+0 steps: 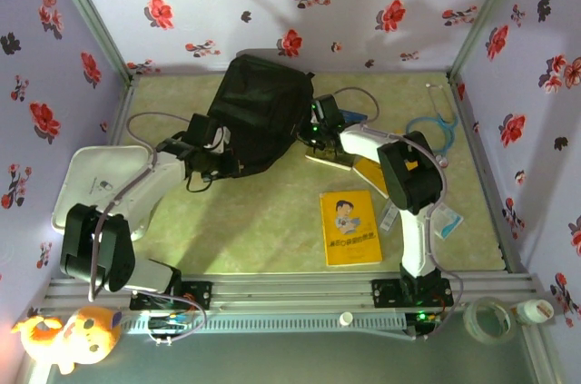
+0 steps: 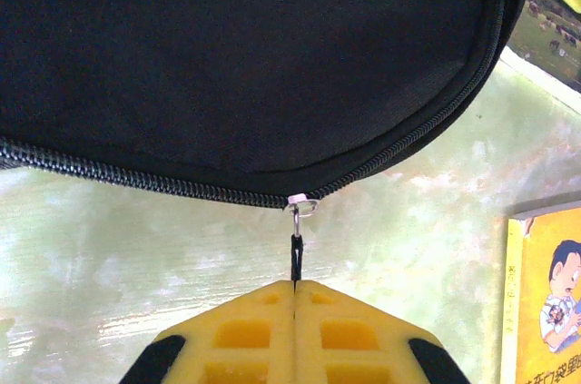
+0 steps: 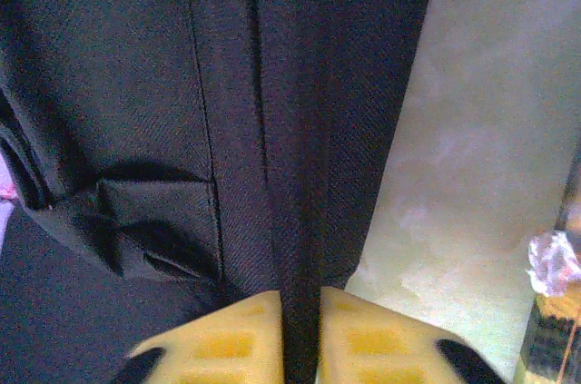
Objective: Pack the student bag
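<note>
Large black soft fabric backpack (image 1: 260, 112) lying at the far middle of the pale green table (image 1: 263, 230), between the two grippers. Left gripper (image 2: 295, 286), at the bag's near-left edge, has its jaws pressed together on the small black zip pull (image 2: 296, 252) hanging from the curved zip. Right gripper (image 3: 301, 316), at the bag's right side, has its jaws narrowly parted, clamping a band of the black fabric. The long axis runs far to near, slanting leftward. The rounded zipped end faces the left gripper.
</note>
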Controlling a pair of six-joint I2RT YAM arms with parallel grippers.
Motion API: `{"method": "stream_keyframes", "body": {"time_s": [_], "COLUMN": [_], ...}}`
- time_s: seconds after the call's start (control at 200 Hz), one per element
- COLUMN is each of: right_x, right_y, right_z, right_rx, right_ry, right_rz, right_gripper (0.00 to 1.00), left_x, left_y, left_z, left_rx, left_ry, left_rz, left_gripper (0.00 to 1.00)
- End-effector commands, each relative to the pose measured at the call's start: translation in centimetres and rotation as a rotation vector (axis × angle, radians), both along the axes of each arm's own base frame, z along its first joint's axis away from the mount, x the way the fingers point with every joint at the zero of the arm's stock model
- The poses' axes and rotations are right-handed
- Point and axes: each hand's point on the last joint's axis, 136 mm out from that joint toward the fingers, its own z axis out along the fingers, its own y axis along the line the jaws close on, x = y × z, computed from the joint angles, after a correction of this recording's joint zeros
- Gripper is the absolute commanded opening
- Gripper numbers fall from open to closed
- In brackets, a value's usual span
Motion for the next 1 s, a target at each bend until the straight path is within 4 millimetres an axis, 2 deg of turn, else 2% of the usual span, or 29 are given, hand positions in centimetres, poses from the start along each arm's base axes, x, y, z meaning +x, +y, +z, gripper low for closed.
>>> {"method": "stream_keyframes", "body": {"time_s": [0.0,0.06,0.155,0.32,0.445,0.57,0.75,0.86,0.995], "right_x": [0.1,-1.2,-3.6,-7.2,-8.4,-8.6,-7.8,-7.1,-5.3], "right_y": [-1.1,-1.1,-1.1,0.7,2.5,3.1,1.8,-0.1,-1.9], "right_z": [1.8,2.4,2.7,3.2,3.2,1.7,0.3,-0.8,-1.2], "right_rx": [0.033,0.080,0.167,0.292,0.340,0.328,0.231,0.093,-0.014], "right_ry": [-0.007,0.023,0.090,0.173,0.207,0.239,0.222,0.197,0.145], "right_rz": [-0.041,-0.056,-0.083,-0.089,-0.072,-0.062,-0.074,-0.087,-0.108], "right_gripper": [0.30,0.41,0.53,0.62,0.65,0.51,0.28,0.16,0.13], "left_x": [0.1,0.2,0.3,0.3,0.2,0.0,-0.3,-0.5,-0.9], "left_y": [-1.4,-2.4,-3.9,-6.5,-8.1,-9.2,-9.2,-7.8,-4.8], "left_z": [1.4,2.0,2.5,2.9,2.7,1.7,0.5,0.2,-0.1], "left_rx": [-0.044,-0.063,-0.085,-0.153,-0.160,-0.143,-0.110,-0.037,0.095], "left_ry": [-0.025,-0.039,-0.055,-0.058,-0.045,-0.009,0.045,0.053,0.051], "left_rz": [-0.060,-0.086,-0.130,-0.183,-0.216,-0.243,-0.237,-0.226,-0.195], "left_gripper": [0.00,0.00,0.00,0.00,0.00,0.00,0.00,0.00,0.00]}}
